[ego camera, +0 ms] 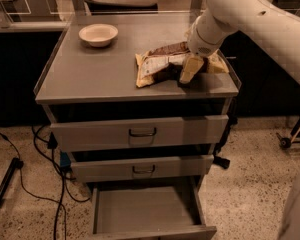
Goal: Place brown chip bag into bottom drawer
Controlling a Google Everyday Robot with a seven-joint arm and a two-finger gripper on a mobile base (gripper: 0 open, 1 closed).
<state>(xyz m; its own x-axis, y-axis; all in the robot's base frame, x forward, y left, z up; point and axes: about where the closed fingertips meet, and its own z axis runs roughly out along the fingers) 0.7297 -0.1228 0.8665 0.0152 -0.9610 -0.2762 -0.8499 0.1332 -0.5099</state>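
The brown chip bag [160,64] lies crinkled on the grey cabinet top [100,74], toward its right side, tan-yellow with a dark brown panel. My gripper [189,70] comes down from the upper right on a white arm and sits on the bag's right half; one cream finger [190,68] shows over the bag. The bottom drawer [145,211] is pulled out below the two other drawers, and its flat grey inside is bare.
A small cream bowl [98,34] stands at the back left of the cabinet top. The two upper drawers [140,132] with dark bar handles are nearly shut. Black cables [40,149] trail on the speckled floor to the left. A wheeled base [290,139] stands at the right.
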